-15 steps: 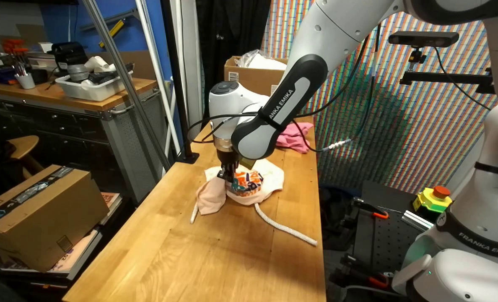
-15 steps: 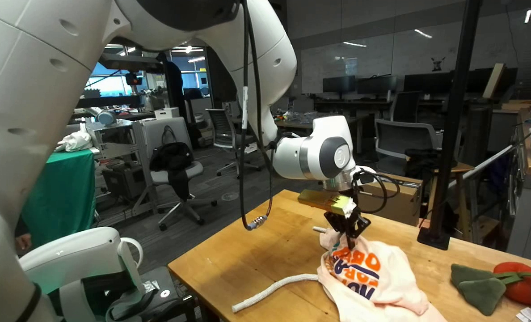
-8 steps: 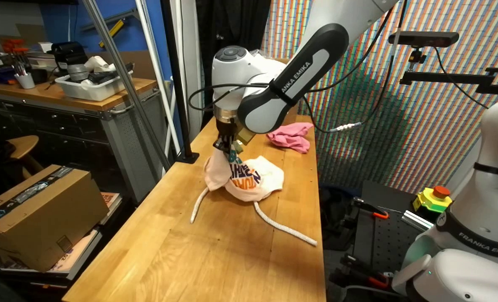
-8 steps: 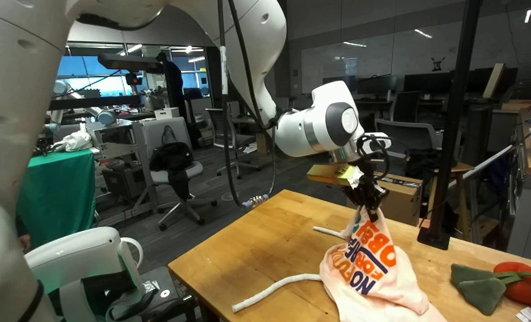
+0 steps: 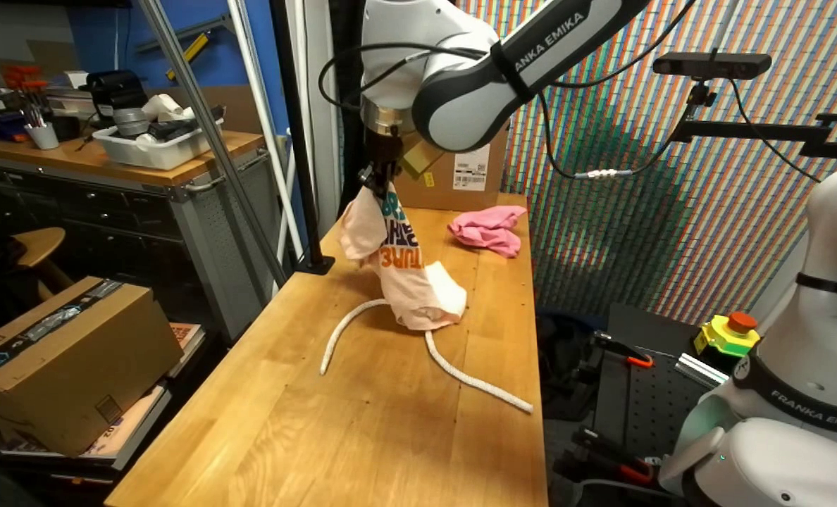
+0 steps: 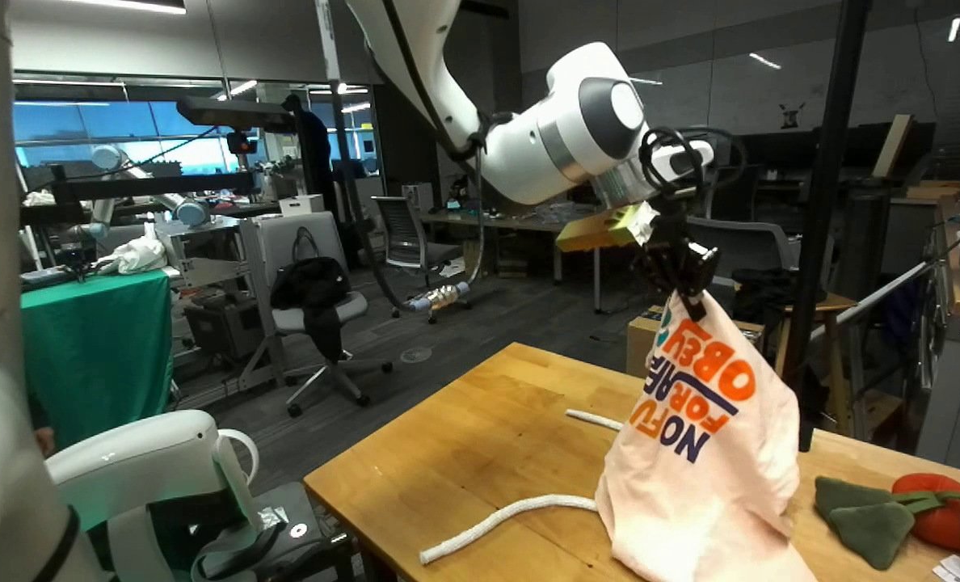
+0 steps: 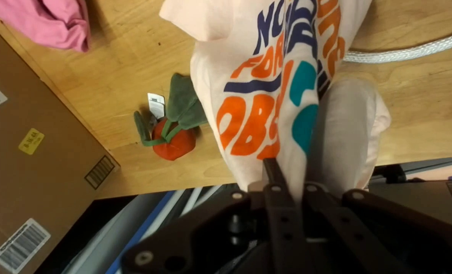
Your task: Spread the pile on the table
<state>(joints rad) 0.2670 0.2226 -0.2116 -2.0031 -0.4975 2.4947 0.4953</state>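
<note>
My gripper (image 5: 382,186) is shut on the cream cloth (image 5: 422,292) and holds one part well above the wooden table (image 5: 362,436). The cloth hangs in folds, with orange, navy and teal print; its lower part still rests on the table. In the wrist view the gripper (image 7: 290,173) pinches the cloth (image 7: 252,114); one fingertip is hidden by fabric. A white cord (image 5: 475,382) comes out from under the cloth in two lengths. The pink cloth (image 5: 489,229) lies crumpled farther back. A red object with green leaves (image 6: 936,513) lies beside the cream cloth.
A cardboard box (image 5: 485,169) stands at the table's far end. A black post (image 5: 313,232) is clamped at the table edge near the gripper. A cable loop (image 5: 334,77) hangs by the wrist. A workbench with a white bin (image 5: 158,148) stands off to the side.
My gripper has risen from near the table, pulling the cream cloth up into a hanging shape. More of the white cord shows. The pink cloth and the red and green object have not moved.
</note>
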